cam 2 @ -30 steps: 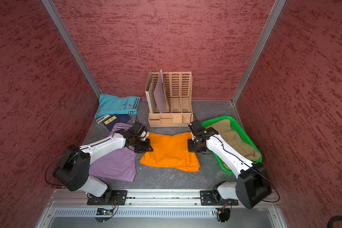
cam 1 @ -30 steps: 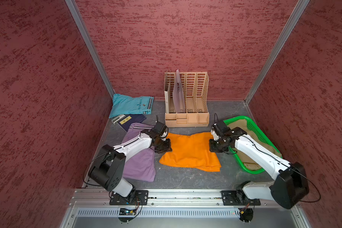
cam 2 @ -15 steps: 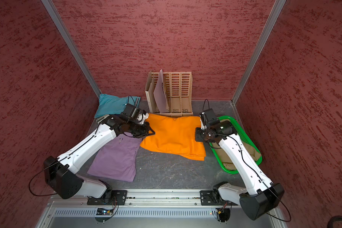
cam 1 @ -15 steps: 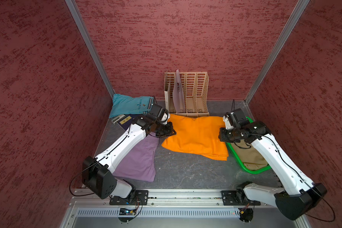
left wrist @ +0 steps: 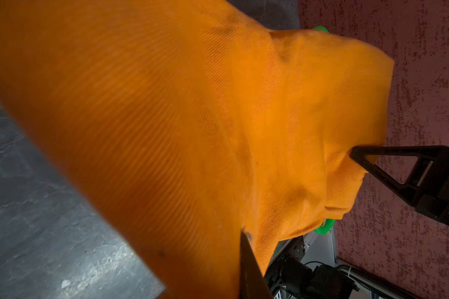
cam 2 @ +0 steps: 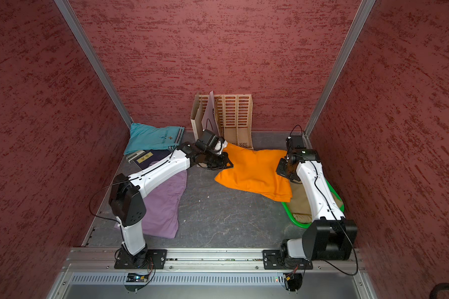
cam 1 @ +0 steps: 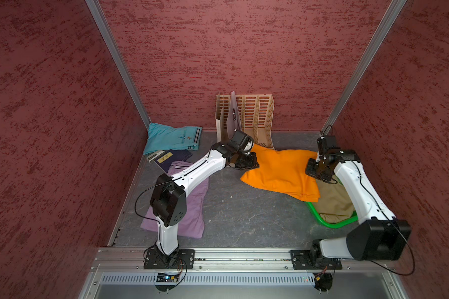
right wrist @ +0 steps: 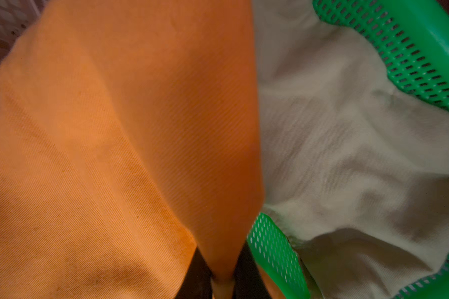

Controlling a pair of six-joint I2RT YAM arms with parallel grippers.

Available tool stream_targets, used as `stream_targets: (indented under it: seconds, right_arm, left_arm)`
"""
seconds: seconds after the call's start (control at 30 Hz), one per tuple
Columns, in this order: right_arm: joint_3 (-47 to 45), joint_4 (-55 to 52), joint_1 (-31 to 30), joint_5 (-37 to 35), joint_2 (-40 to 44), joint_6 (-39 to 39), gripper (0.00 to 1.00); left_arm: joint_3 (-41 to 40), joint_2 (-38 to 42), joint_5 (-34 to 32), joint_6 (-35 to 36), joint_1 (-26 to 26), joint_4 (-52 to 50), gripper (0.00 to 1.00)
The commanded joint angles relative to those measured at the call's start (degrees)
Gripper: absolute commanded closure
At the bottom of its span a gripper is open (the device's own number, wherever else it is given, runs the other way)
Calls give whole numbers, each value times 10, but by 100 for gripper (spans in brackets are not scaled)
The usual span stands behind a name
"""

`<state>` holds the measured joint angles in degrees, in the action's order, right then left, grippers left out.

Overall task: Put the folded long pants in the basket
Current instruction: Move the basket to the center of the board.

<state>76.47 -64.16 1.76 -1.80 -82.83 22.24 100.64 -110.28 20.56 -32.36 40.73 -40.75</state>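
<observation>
I have left fingers and right fingers clamped on the bright orange folded cloth pants, right edge over the rim of the green perforated plastic basket; bare surface lower-centre; a second ago they lay flat, further left.

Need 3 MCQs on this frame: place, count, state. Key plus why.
1. The khaki pants lie: A in the basket; B beside the basket; C under the basket.
2. Pants outside the basket and ungripped: A one; B two; C four.
3. The orange pants are: A lying free; B held by both grippers; C fully in the basket.
Key: 1 A, green mesh walls surround them. 2 B, the lilac pants and the turquoise pants. 3 B, left gripper and right gripper each have jaws shut on the cloth.
</observation>
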Motion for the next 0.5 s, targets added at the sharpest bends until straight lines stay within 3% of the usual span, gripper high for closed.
stream_targets:
  seconds: [0.0,0.1,0.23,0.47]
  right_arm:
    - [-1,67,14,2,-45,7,100]
    - [0,75,15,10,-90,8,100]
    - [-10,84,10,109,-134,-7,100]
    - [-62,80,-73,239,-108,-31,100]
  left_arm:
    - [45,-16,2,2,13,42,100]
    - [68,-37,1,7,22,37,100]
    - [65,-36,1,12,29,32,100]
    - [-3,42,-2,10,35,38,100]
